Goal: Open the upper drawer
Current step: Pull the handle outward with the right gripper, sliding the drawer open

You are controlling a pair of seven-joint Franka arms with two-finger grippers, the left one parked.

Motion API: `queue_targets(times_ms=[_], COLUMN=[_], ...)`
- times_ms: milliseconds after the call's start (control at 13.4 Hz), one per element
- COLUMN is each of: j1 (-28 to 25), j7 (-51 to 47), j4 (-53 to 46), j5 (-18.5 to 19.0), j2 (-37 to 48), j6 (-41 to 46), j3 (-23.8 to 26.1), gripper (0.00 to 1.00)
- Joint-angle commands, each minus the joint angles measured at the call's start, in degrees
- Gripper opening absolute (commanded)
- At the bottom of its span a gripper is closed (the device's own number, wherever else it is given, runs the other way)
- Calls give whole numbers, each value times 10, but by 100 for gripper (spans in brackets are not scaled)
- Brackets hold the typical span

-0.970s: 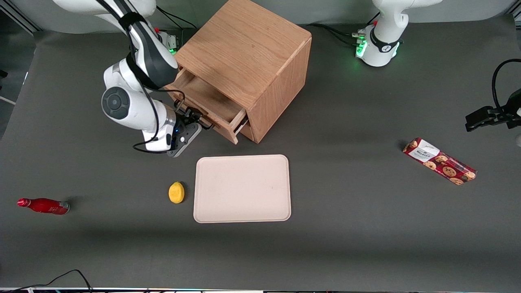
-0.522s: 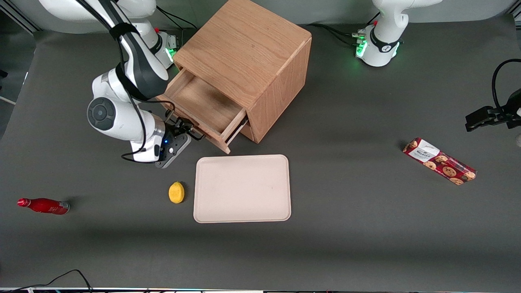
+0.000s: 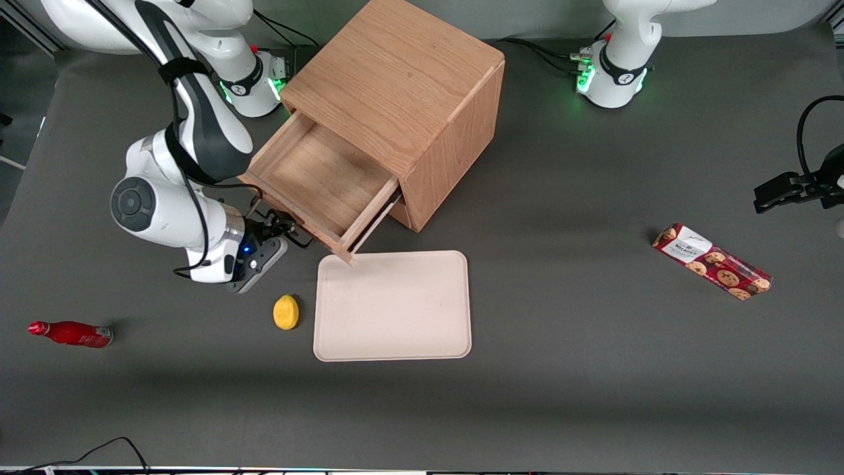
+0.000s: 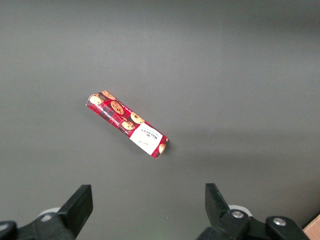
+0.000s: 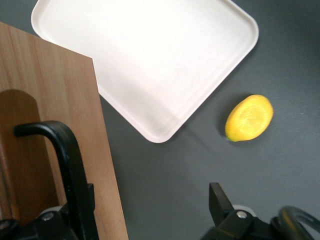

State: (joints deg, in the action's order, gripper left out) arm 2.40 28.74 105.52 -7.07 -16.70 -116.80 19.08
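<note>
The upper drawer (image 3: 316, 181) of the light oak cabinet (image 3: 395, 72) stands pulled far out, its wooden inside bare. My right gripper (image 3: 273, 227) is in front of the drawer, at its black bar handle (image 3: 293, 236). In the right wrist view the drawer front (image 5: 45, 100) and the handle (image 5: 67, 155) are close up. The gripper (image 5: 148, 202) is open, its fingers wide apart. One finger (image 5: 82, 205) lies against the handle, the other finger (image 5: 217, 200) stands free over the table. The bottom drawer is hidden under the upper one.
A beige tray (image 3: 392, 307) lies nearer the front camera than the cabinet; the drawer's corner reaches its edge. A lemon (image 3: 285, 311) lies beside the tray. A red bottle (image 3: 69, 333) lies toward the working arm's end, a cookie box (image 3: 712, 260) toward the parked arm's.
The gripper has moved away from the cabinet toward the front camera, and the upper drawer has slid much farther out with it.
</note>
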Motion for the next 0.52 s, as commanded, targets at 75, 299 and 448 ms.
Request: queue_targets(times_ms=[75, 299, 448], j1=[-7, -8, -7], j7=[31, 36, 42], j4=[-20, -43, -56], j5=[18, 19, 18], j2=[-31, -48, -57], j6=[-13, -12, -12], j3=[-29, -38, -40], gripper=[100, 100, 100])
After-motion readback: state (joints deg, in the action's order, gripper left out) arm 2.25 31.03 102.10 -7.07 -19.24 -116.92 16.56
